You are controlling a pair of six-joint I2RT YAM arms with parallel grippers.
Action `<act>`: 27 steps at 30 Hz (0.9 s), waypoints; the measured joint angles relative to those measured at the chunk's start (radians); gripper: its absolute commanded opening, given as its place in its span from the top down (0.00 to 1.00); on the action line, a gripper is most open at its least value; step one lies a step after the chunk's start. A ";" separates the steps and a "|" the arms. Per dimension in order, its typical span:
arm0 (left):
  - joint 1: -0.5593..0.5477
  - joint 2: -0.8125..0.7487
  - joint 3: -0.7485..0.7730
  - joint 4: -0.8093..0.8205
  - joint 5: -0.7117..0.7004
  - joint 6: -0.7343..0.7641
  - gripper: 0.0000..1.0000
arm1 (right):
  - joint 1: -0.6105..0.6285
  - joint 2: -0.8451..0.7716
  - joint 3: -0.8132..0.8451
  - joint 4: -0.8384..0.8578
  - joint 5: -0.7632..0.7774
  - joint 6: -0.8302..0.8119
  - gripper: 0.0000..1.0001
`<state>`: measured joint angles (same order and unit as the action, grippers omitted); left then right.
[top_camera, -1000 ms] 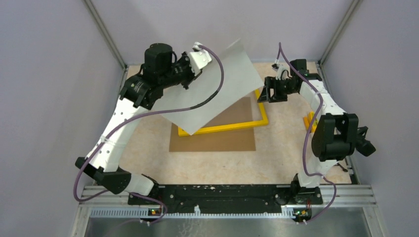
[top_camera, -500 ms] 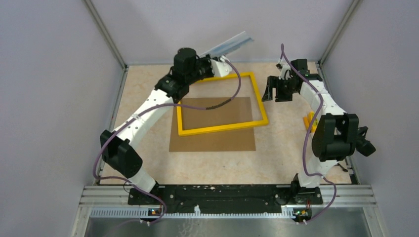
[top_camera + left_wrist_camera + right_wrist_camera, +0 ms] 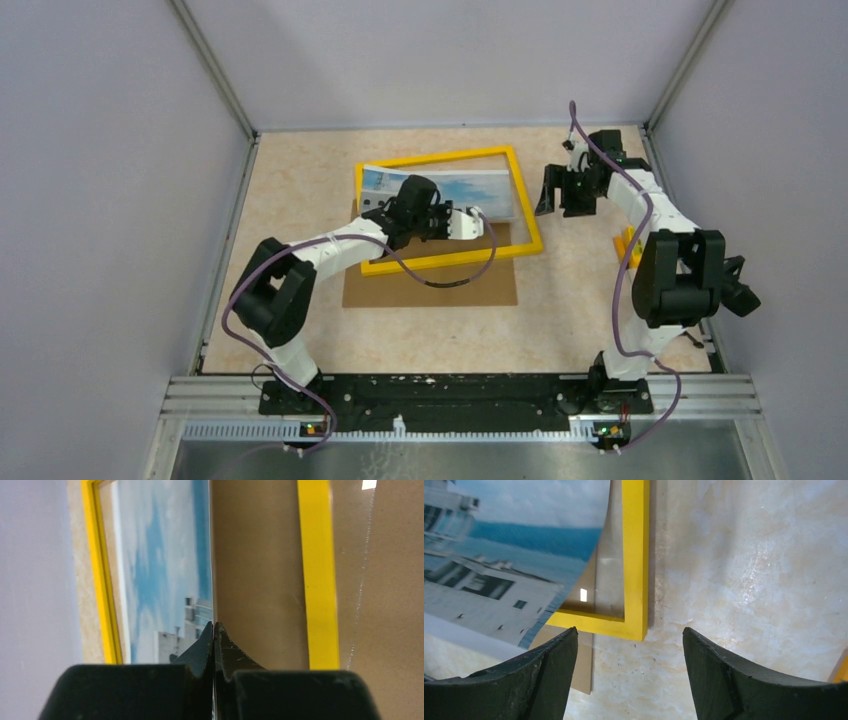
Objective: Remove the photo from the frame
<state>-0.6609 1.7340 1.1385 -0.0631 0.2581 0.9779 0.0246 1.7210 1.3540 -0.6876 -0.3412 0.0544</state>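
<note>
Your left gripper [image 3: 214,629] is pinched shut on the photo [image 3: 480,187], which lies across the frame [image 3: 531,215] at upper centre. Your right gripper [image 3: 629,632] gapes wide, empty, above the frame's corner.

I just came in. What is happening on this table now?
The left hand is shut on the edge of the photo, holding it face up over the far part of the yellow frame. The frame lies partly on a brown panel on the table. The right hand is open, hovering beside the frame's right side, holding nothing.
</note>
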 measured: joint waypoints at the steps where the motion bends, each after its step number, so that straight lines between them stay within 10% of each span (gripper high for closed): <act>1: -0.001 0.008 -0.009 0.008 0.007 0.000 1.00 | -0.002 0.000 -0.002 0.001 0.000 0.000 0.26; 27: -0.053 0.009 -0.158 -0.021 0.161 0.066 1.00 | -0.008 0.001 -0.072 0.021 -0.003 -0.028 0.27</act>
<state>-0.7143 1.7432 0.9806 -0.0837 0.4187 1.0435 0.0170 1.7218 1.2823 -0.6666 -0.3443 0.0261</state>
